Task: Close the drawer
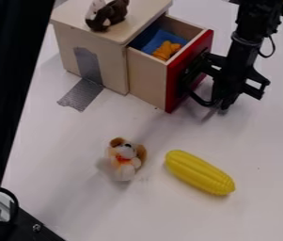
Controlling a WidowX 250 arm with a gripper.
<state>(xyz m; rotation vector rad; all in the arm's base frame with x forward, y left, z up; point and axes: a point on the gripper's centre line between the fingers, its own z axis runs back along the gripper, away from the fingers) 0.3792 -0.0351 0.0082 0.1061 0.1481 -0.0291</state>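
Note:
The wooden drawer [146,79] stands pulled out of its box [109,59], its red front [174,87] facing right. Inside the drawer lie a blue cloth [163,39] and an orange item [167,50]. Just right of the red front, low over the table, is my black gripper [221,104], pointing down. Its dark parts overlap the front's outer face and hide part of it; whether they touch it I cannot tell.
On top of the box sits a brown and white plush toy [107,15]. Grey tape [82,94] runs from the box onto the table [74,164]. A small plush dog [124,159] and a yellow corn [199,172] lie nearer the camera. A black post [8,89] stands at left.

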